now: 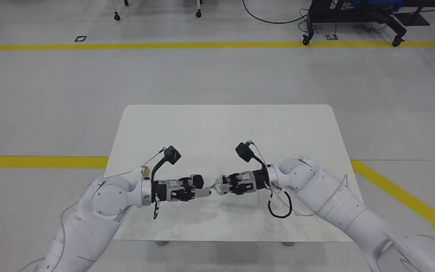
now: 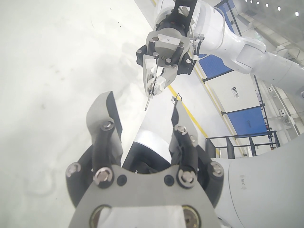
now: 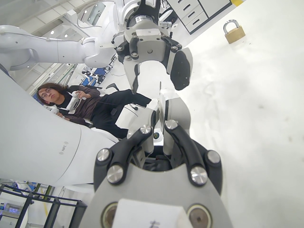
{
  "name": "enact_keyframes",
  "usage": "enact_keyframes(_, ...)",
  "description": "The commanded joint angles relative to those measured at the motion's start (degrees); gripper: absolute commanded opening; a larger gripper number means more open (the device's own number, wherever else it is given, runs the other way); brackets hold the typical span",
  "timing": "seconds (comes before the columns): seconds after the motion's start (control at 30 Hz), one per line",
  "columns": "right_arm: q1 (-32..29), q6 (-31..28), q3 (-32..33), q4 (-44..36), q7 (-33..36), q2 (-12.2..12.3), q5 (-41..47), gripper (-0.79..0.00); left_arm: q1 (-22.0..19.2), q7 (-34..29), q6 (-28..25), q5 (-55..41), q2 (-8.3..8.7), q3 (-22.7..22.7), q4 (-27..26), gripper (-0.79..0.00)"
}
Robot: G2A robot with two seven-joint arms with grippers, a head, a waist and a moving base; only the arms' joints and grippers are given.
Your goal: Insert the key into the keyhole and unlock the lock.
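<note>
A brass padlock (image 1: 145, 171) (image 3: 234, 31) with a silver shackle lies on the white table (image 1: 272, 129), beside my left forearm. My right gripper (image 1: 217, 188) (image 2: 154, 88) (image 3: 159, 111) is shut on a small metal key (image 2: 147, 100) (image 3: 160, 91), whose blade sticks out toward my left gripper. My left gripper (image 1: 202, 192) (image 2: 144, 112) (image 3: 159, 77) stands open and holds nothing. It faces the right gripper tip to tip, a short way from the key's end. Both hover over the table's front middle.
The table's front edge runs just below both arms. A black cable (image 1: 280, 207) loops off my right forearm. Bare tabletop stretches behind and to the right of the grippers.
</note>
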Motion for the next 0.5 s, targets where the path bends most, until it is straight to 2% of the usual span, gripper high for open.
enact_keyframes(0.0,0.05,-0.37,-0.09,0.16,-0.37,0.07,0.18,-0.785,0.37,0.4,-0.74,-0.7,0.17,-0.76,0.22,0.0)
enact_keyframes(0.17,-0.54,-0.37,2.01,0.3,-0.37,0.71,2.3,-0.785,3.08,1.37,-4.21,-3.17,1.24,-5.6,0.09,0.0)
enact_keyframes(0.37,-3.93,-0.37,8.27,-1.61,-0.37,2.76,3.97,-0.785,8.88,2.36,-5.74,-1.97,3.54,-17.24,-4.31,0.0)
enact_keyframes(0.43,-5.69,-0.37,11.0,-2.44,-0.37,3.62,4.23,-0.785,10.61,-0.02,-4.76,-0.36,4.31,-20.35,-6.66,0.0)
enact_keyframes(0.47,-6.6,-0.37,12.54,-2.72,-0.37,4.03,4.41,-0.785,11.04,-4.16,-3.1,0.57,4.78,-21.16,-7.74,0.0)
